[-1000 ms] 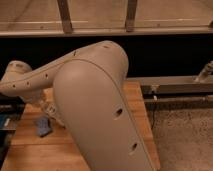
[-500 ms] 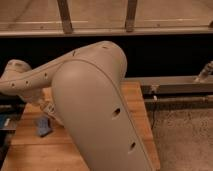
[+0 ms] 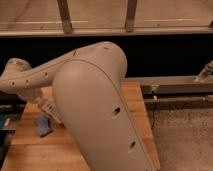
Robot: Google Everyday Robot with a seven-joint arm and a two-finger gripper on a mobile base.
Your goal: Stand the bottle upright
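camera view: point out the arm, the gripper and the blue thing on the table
arm point(image 3: 95, 110), camera view, on its big pale shell
gripper point(image 3: 49, 111), camera view, arm's tip left of the shell, partly hidden
blue thing point(image 3: 44, 126), camera view, its middle, on the wooden table point(image 3: 136, 102)

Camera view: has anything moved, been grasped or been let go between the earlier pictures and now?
Nothing visibly changed. The arm fills the view as before. The hand, mostly hidden beneath it at the left above the table, stays shut. The blue object lies where it was. No bottle can be made out.
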